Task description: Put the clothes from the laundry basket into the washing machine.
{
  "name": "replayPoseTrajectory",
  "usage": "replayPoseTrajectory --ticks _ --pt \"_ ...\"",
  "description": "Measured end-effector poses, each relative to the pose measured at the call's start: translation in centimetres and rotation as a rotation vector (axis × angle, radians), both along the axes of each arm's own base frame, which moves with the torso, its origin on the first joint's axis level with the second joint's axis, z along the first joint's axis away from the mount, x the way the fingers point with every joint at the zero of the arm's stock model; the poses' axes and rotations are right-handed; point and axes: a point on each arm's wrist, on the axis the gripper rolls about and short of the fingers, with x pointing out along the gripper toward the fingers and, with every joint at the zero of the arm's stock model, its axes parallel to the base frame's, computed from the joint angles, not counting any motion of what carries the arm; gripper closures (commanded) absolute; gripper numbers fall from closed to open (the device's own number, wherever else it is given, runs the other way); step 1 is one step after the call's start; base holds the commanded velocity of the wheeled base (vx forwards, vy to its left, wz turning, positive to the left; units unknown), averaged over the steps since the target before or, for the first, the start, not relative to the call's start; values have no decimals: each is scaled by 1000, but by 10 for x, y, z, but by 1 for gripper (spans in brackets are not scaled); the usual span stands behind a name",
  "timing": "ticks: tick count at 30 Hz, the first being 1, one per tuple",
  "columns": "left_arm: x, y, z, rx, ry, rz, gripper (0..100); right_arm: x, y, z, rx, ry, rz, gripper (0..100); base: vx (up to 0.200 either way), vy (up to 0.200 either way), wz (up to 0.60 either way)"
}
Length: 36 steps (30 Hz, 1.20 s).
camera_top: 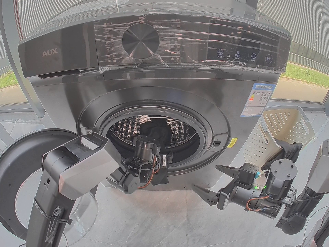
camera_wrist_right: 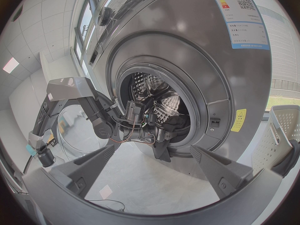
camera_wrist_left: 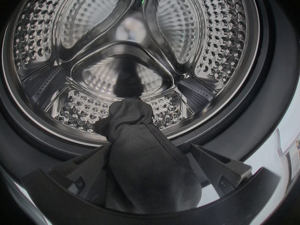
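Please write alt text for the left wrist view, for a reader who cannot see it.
A black garment lies between the open fingers of the left gripper, its end reaching over the dark door seal into the washing machine's steel drum.

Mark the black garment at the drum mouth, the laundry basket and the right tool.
black garment [camera_wrist_left: 150,172]: left wrist view, the bunched middle fold.
laundry basket [camera_top: 286,122]: head view, its perforated back wall.
right tool [camera_top: 205,176]: head view, midway between fingertips.
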Motion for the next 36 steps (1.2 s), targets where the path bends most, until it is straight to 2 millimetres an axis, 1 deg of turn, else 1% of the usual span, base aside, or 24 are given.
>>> replayPoseTrajectory --ticks 8,13,15,20,23,25,29,30,36 --pt "2 0 -2 -5 0 5 100 0 0 0 1 -1 0 0 0 0 0" --pt "7 0 4 -24 -19 10 100 0 0 0 2 -2 0 0 0 0 0" --pt "12 0 10 -41 -48 20 100 0 0 0 2 -2 0 0 0 0 0" --pt "34 -2 40 -129 -191 69 100 0 0 0 2 -3 0 0 0 0 0" --pt "47 1 56 -176 -273 106 100 1 0 1 2 -3 0 0 0 0 0" --pt "53 4 62 -195 -306 122 100 1 0 1 3 -3 0 0 0 0 0" --pt "59 8 63 -201 -322 138 100 1 1 1 2 -3 0 0 0 0 0" --pt "59 9 62 -203 -325 138 0 1 1 1 3 -3 1 0 0 0 0" --pt "57 9 54 -193 -306 139 0 0 0 0 2 -2 0 0 0 0 0"
